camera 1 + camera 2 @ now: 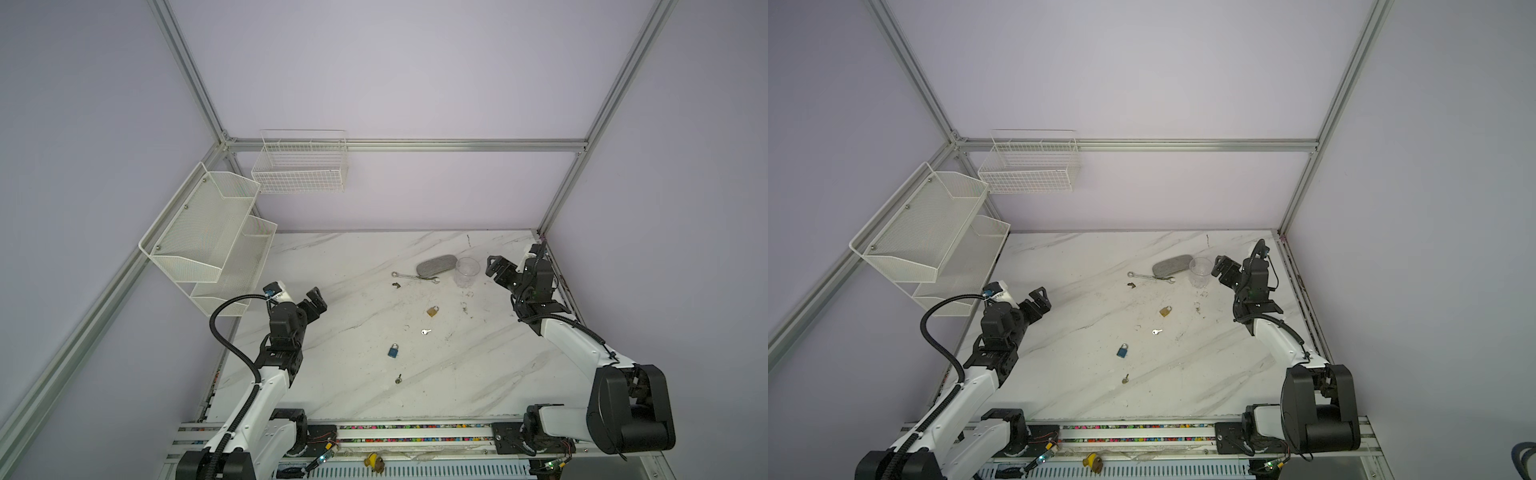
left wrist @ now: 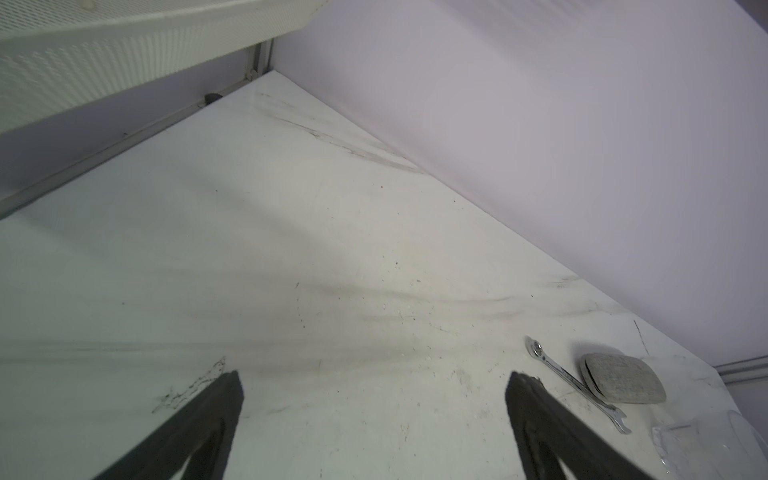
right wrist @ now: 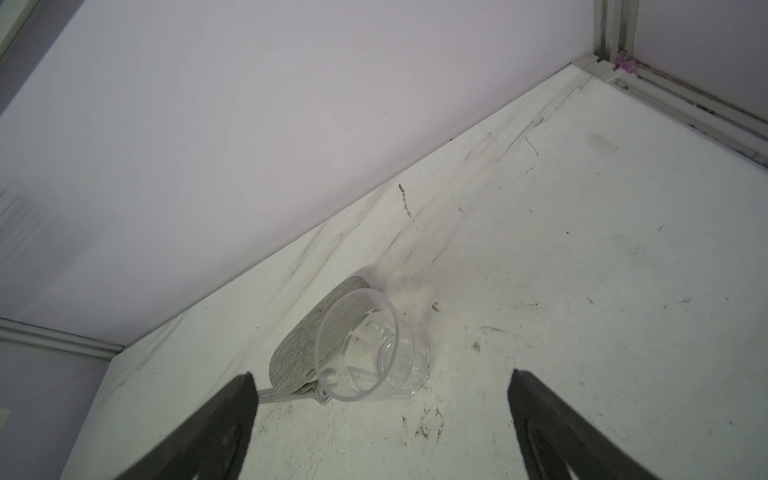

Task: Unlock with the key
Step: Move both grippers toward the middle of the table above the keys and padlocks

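Both top views show a brass padlock (image 1: 432, 311) (image 1: 1165, 311) and a blue padlock (image 1: 393, 351) (image 1: 1122, 351) lying mid-table. A silver key (image 1: 425, 331) (image 1: 1157, 331) lies between them. One dark key (image 1: 398, 378) (image 1: 1125, 378) sits nearer the front, another (image 1: 396, 285) (image 1: 1131, 284) farther back. My left gripper (image 1: 319, 300) (image 1: 1041, 300) (image 2: 375, 376) hovers open at the table's left, well away from them, holding nothing. At the far right my right gripper (image 1: 491, 267) (image 1: 1218, 267) (image 3: 381, 374) is open and empty beside a clear cup (image 1: 467, 271) (image 3: 365, 353).
A wrench (image 1: 415, 277) (image 2: 577, 384) and a grey oval case (image 1: 431, 266) (image 2: 621, 378) lie at the back, next to the cup. White mesh shelves (image 1: 208, 245) hang on the left wall and a wire basket (image 1: 299, 166) on the back wall.
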### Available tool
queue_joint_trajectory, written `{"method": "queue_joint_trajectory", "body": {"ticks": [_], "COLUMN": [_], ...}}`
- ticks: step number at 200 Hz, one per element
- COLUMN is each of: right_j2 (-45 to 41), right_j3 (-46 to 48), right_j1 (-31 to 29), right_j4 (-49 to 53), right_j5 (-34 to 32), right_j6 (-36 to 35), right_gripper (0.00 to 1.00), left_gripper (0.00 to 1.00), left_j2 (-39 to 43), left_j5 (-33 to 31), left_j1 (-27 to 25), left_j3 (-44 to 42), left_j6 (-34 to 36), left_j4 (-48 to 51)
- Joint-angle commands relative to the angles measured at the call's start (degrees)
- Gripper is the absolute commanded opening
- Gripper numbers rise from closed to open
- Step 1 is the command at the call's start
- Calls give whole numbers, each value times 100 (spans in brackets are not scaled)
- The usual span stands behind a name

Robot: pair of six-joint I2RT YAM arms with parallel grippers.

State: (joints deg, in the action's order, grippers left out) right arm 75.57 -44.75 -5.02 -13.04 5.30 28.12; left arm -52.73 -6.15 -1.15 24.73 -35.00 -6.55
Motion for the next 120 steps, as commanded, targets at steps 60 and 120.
{"method": "queue_joint_trajectory", "body": {"ticks": [60, 120], "right_j2": [254, 577], "right_j3": [-810, -580], "right_j1": [-1252, -2442], "right_j4": [2168, 2476], "right_j5": [103, 68], "right_j6": [-175, 338], "right_gripper": [93, 89], "left_gripper": [100, 100], "left_j2": [25, -161], "left_j5": [1184, 810], "left_j1": [-973, -2189], "left_j3": [800, 839], "left_j6": [-639, -888], "left_j4": [999, 1206]}}
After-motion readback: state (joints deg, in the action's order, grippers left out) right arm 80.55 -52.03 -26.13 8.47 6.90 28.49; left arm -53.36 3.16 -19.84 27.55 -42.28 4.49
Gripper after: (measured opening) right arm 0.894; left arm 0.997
